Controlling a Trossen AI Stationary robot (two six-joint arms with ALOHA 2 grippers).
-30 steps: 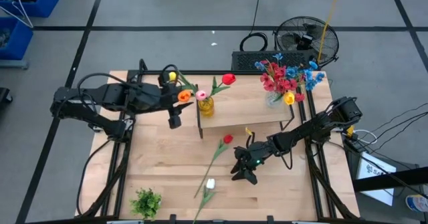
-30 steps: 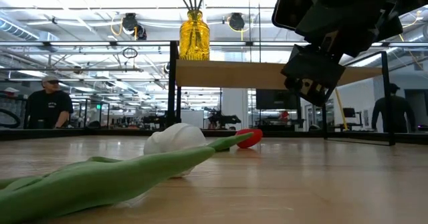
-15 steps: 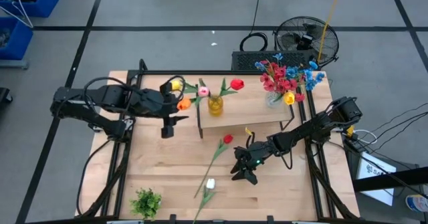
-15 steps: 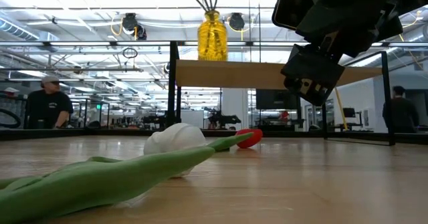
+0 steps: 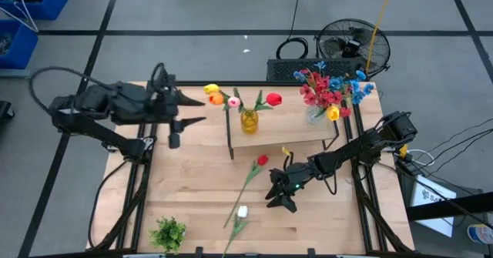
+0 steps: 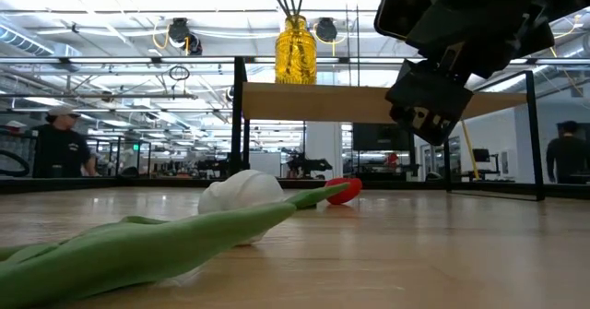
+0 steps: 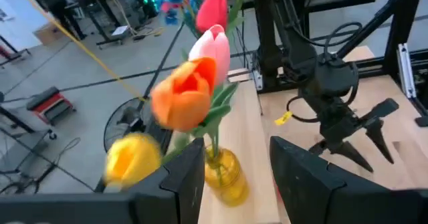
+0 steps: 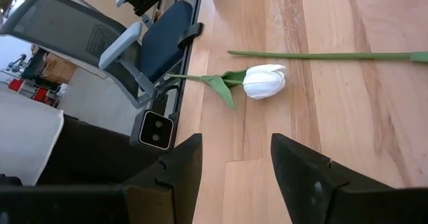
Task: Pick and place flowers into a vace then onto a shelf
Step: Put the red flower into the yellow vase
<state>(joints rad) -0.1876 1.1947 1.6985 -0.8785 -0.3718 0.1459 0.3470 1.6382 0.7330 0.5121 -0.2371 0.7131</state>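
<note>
the yellow vase (image 5: 249,120) stood upright on the shelf (image 5: 293,132), near the shelf's left end, with four tulips in it: yellow (image 5: 211,90), orange (image 5: 216,99), pink (image 5: 234,102) and red (image 5: 274,99). so one round of the job looked done: flowers in a vase, vase on the shelf.

the left gripper (image 5: 196,111) hung just off the shelf's left end, apart from the vase, its fingers spread wide and holding nothing. the left wrist view showed the same, dark fingers (image 7: 184,177) parted with the vase between them but farther off.

a second, clear vase (image 5: 315,115) sat at the shelf's right end, crowded with red and blue blossoms (image 5: 331,88).

what was left, by my reading: two flowers lay on the tabletop (image 5: 192,189) in front of the shelf, a red tulip (image 5: 262,160) close to it and a white tulip (image 5: 242,211) farther out toward the table's front edge. the right gripper (image 5: 282,199) hovered in front of the shelf, just beside those stems, jaws open and empty; its wrist camera looked past them at the white tulip (image 8: 265,81).

a green leafy clump (image 5: 168,232) sat well away from the shelf at the table's front left.
</note>
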